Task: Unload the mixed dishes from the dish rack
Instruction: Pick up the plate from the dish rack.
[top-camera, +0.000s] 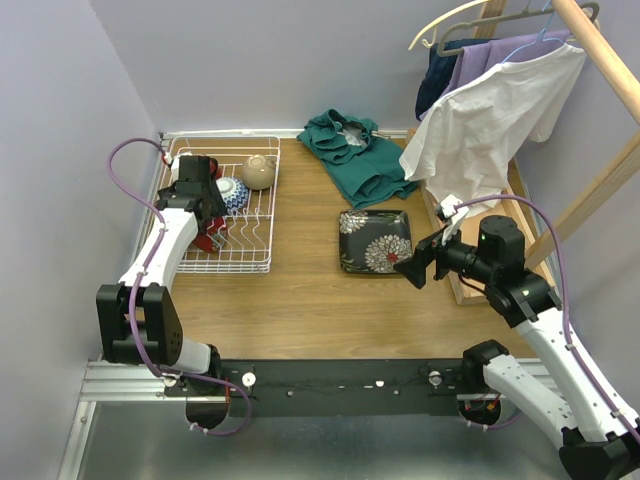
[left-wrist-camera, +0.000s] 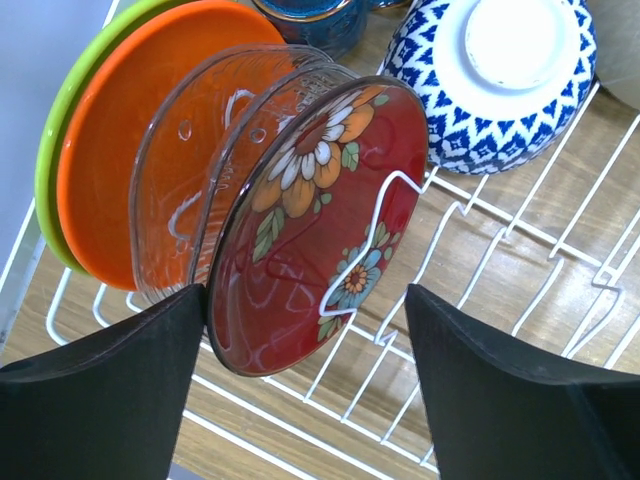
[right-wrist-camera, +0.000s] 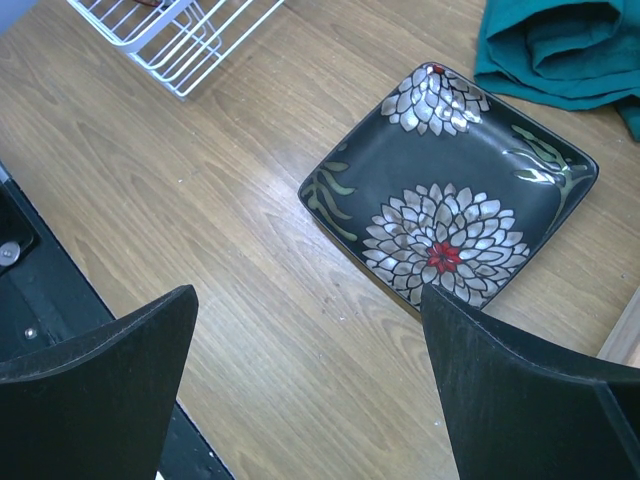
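The white wire dish rack stands at the table's left. In it, upright between tines, are a red floral plate, a clear glass plate, an orange plate and a lime-green plate. A blue-white bowl, a dark-blue mug and a beige bowl sit behind them. My left gripper is open and straddles the red plate's lower rim, its left finger against that rim. The black square floral plate lies flat on the table. My right gripper hangs open over bare wood just before it.
A teal cloth lies bunched at the back of the table. A white shirt hangs from a wooden rail on the right, above a long wooden tray. A corner of the rack shows in the right wrist view.
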